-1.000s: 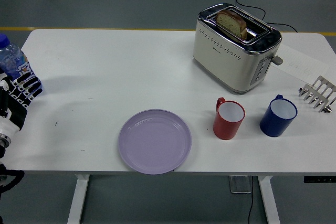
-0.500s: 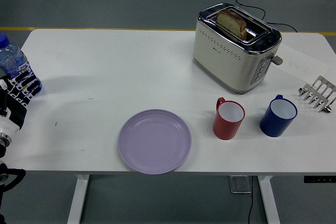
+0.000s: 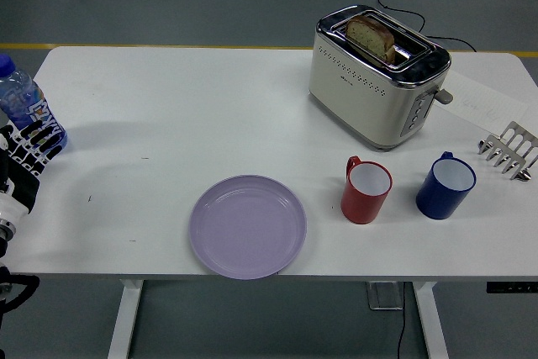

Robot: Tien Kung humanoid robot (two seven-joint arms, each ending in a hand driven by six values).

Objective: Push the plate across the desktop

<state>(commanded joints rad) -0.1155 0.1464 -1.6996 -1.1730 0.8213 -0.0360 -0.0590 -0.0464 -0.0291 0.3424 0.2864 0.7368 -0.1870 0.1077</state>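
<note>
1. The left hand (image 3: pixel 25 153), at the table's (image 3: pixel 168 98) left edge just beside a bottle (image 3: pixel 21 98), had drawn slightly outward over the last second; whether it was spread or curled could not be told.
2. That retreat suggested the push had not begun, or that the arm was repositioning.
3. The plate (image 3: pixel 247 226) sat unmoved near the front edge, left of centre, well apart from the hand and to its right.
4. A red mug (image 3: pixel 366 190), toaster (image 3: pixel 378 75), blue mug (image 3: pixel 445 185) and rack (image 3: pixel 508 150) stood farther right.
</note>
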